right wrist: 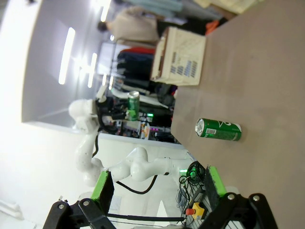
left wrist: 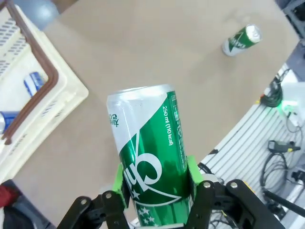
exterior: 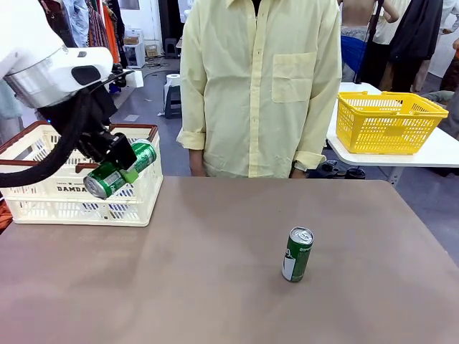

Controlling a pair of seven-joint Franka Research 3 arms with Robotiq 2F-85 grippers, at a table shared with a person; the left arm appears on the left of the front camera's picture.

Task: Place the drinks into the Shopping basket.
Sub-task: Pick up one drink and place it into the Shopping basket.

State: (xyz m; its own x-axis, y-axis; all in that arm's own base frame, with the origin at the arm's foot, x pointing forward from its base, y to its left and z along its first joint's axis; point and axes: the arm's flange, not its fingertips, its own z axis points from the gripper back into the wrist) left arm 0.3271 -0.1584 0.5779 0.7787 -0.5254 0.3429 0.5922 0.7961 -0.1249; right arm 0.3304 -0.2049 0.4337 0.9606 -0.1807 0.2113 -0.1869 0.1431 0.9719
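Your left gripper (left wrist: 156, 187) pinches a tilted green can (left wrist: 147, 138) near the Shopping basket (exterior: 43, 195) corner, your right gripper (right wrist: 157, 185) is spread wide, and the second green can (exterior: 297, 254) stands on the table (exterior: 179, 279).

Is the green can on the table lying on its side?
No, the green can stands upright on the table, silver top up.

Work table (exterior: 215, 287): matte brown top, evenly lit. Floor (exterior: 150, 107): grey, smooth. Far right, a white side table (exterior: 437, 152) carrying a yellow mesh basket (exterior: 387, 122). Far left, hanging garments (exterior: 97, 21), with a white stool (exterior: 172, 80) near them. Long strip lights (right wrist: 68, 55) overhead.
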